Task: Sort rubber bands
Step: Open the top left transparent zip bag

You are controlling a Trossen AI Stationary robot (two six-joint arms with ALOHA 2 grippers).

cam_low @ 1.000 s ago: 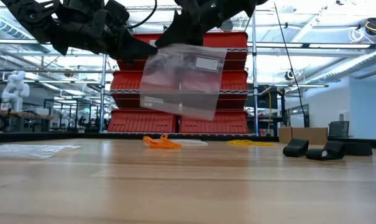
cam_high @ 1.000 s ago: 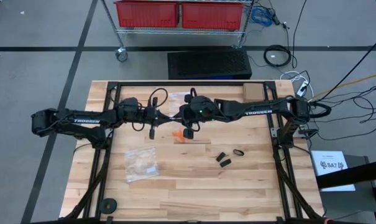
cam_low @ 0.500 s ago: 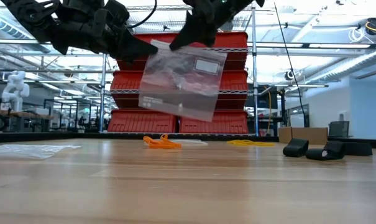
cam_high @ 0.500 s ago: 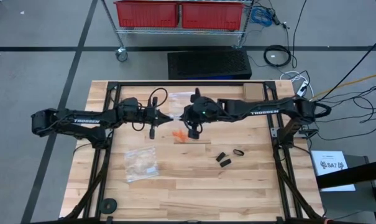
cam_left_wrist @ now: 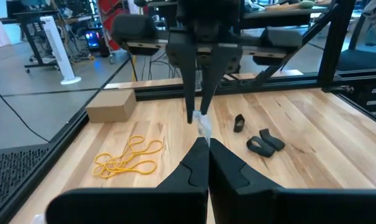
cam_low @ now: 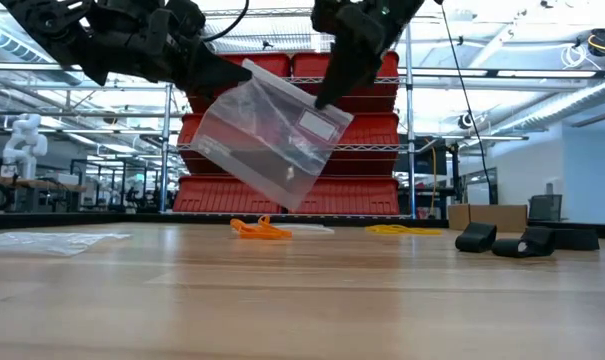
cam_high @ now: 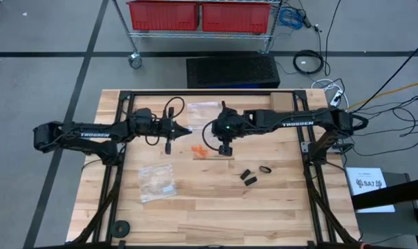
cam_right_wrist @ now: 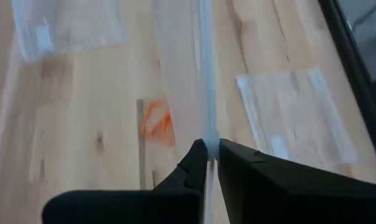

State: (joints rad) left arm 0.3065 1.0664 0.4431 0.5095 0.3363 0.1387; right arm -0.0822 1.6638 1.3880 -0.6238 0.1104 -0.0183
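Over the worktop (cam_high: 195,200), clear zip bag (cam_low: 267,135) hanging.
Both my left claw (cam_low: 244,72) and right claw (cam_low: 327,95) are pinching it; my arms are reading TROSSEN.

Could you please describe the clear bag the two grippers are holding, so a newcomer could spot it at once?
Above the middle of the wooden table, the clear zip bag hangs tilted between the left gripper and right gripper. Unlike the other bags, it is off the table.

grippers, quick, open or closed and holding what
left gripper: shut on the clear zip bag, held above the table.
right gripper: shut on the same bag's top edge, partway along.
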